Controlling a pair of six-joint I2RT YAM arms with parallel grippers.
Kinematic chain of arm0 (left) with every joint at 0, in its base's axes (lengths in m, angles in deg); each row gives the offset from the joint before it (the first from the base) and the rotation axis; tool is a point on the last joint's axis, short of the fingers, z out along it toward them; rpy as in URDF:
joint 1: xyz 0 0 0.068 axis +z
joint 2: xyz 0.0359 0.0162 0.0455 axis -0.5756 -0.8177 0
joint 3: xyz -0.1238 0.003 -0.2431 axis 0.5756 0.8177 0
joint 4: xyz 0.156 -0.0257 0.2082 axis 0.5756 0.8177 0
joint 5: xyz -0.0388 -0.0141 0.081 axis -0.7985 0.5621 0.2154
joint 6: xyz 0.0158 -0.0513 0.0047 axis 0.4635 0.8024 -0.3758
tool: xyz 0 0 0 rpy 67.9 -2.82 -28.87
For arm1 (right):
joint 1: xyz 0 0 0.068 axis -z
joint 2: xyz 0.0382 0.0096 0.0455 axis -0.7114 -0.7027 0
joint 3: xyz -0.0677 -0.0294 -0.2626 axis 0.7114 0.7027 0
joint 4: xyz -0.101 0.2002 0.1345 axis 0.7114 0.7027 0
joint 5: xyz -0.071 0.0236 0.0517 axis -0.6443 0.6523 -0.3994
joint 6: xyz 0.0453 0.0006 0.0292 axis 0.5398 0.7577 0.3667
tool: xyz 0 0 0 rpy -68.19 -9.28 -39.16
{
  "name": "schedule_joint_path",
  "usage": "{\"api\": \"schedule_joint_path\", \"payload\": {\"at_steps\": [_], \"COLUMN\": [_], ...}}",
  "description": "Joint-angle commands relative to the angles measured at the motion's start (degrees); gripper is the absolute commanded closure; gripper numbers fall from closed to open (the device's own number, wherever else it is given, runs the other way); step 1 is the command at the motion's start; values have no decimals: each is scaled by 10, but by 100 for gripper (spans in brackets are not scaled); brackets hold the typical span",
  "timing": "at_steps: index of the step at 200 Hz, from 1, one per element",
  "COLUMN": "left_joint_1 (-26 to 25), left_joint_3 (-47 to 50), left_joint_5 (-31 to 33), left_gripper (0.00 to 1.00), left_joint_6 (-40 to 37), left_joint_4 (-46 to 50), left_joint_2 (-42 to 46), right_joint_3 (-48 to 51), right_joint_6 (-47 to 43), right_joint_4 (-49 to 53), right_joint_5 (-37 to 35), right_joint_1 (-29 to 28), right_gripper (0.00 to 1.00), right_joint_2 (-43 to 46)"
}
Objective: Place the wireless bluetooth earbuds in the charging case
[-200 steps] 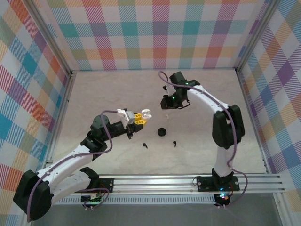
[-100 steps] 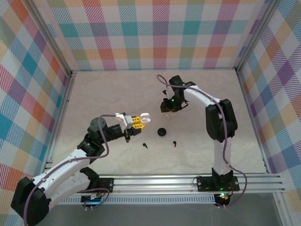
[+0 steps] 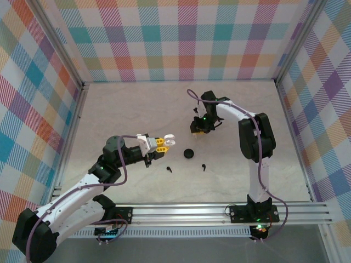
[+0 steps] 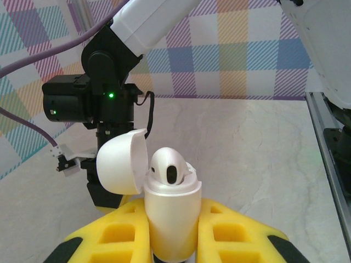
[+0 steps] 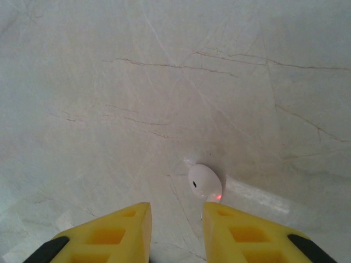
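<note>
Between the left jaws, clamped tight, stands a white charging case (image 4: 170, 219), its lid (image 4: 122, 163) flipped open and one seated earbud (image 4: 169, 167) showing inside. Right jaws hang part open and empty over the bench (image 5: 109, 82). A loose white earbud (image 5: 204, 183) lies just ahead of their tips, nearer one tip than the other. Closing off-centre could flick that small, rounded bud away. No brand or writing is readable.

The tabletop (image 3: 120, 109) was a pale, marble-patterned slab with thin brown veins. Pastel checked walls (image 3: 186, 38) stood round three sides, framed by bare aluminium posts (image 3: 63, 49). A slotted aluminium rail (image 3: 186, 211) ran along the near edge, with a small circuit board (image 3: 108, 232) just below it.
</note>
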Motion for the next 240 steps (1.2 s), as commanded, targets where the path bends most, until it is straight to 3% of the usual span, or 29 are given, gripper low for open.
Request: {"api": "schedule_joint_path", "payload": {"at_steps": [1,85,144,190,240], "left_joint_1": [-5,-5,-5,-5,-5], "left_joint_3": [-20,-14,-16,-19,-21], "left_joint_5": [-7,4,6,6,4], "left_gripper": [100,100,100,100,100], "left_joint_6": [-15,-15,-19,-20,-21], "left_joint_4": [9,22,23,30,30], "left_joint_2": [4,13,8,9,6], "right_joint_3": [5,-11,4,1,69], "right_joint_6": [4,0,35,16,31], "right_joint_4": [1,-2,-56,-42,-67], "right_joint_5": [9,-3,90,62,79], "right_joint_1": [-4,-9,19,27,23], "right_gripper": [69,69,69,69,68], "right_joint_2": [-6,-18,-4,-12,4]}}
